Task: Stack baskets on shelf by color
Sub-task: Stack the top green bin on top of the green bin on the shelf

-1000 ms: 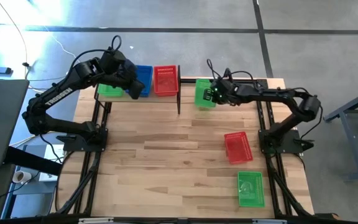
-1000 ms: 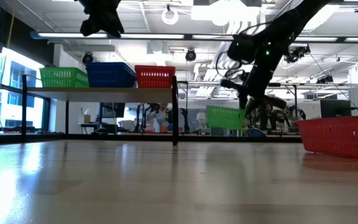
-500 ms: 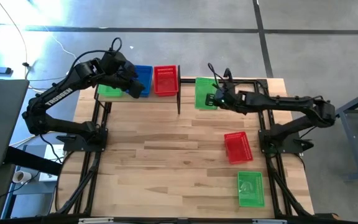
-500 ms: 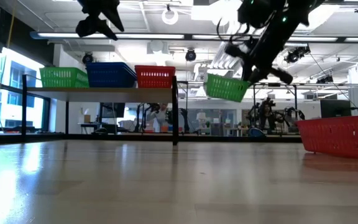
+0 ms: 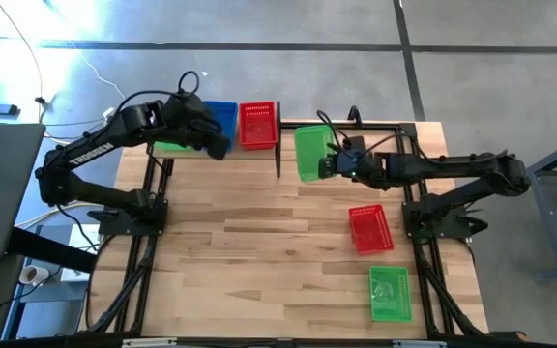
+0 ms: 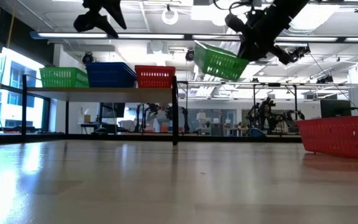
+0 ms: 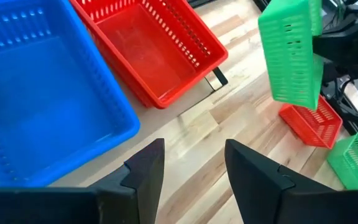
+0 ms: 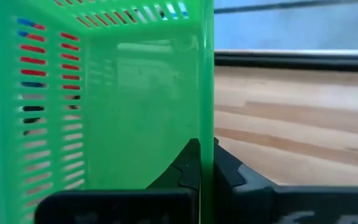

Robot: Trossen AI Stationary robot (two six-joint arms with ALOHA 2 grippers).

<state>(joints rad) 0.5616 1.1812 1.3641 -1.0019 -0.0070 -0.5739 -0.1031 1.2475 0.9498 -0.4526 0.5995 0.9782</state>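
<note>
A green basket [image 5: 309, 153] hangs in the air right of the shelf [image 6: 104, 91], tilted, with my right gripper [image 8: 205, 168] shut on it. On the shelf stand a green basket [image 6: 63, 77], a blue basket [image 7: 42, 106] and a red basket [image 7: 148, 50], side by side on their bases. My left gripper [image 7: 191, 171] hovers open above the shelf's near edge, in front of the blue basket, with nothing between its fingers. Another red basket [image 5: 369, 228] and another green one [image 5: 390, 293] rest on the table at the right. My right gripper pinches one wall of the green basket at its rim [image 8: 207, 124], one finger inside the basket and one outside. The fingers come slanting down from the table's right. The basket is lifted clear of the table and tipped, its shelf-side end [image 6: 199, 46] highest.
The shelf's black end post [image 6: 175, 111] stands between the shelf and the hanging basket. Bare planks [image 5: 259, 232] fill the table's middle and near left.
My right gripper has risen and gone toward the table's near side with the green basket, which has come up from low over the table to above shelf height and tipped. My left gripper has opened and shifted a little toward the table's right, above the shelf.
</note>
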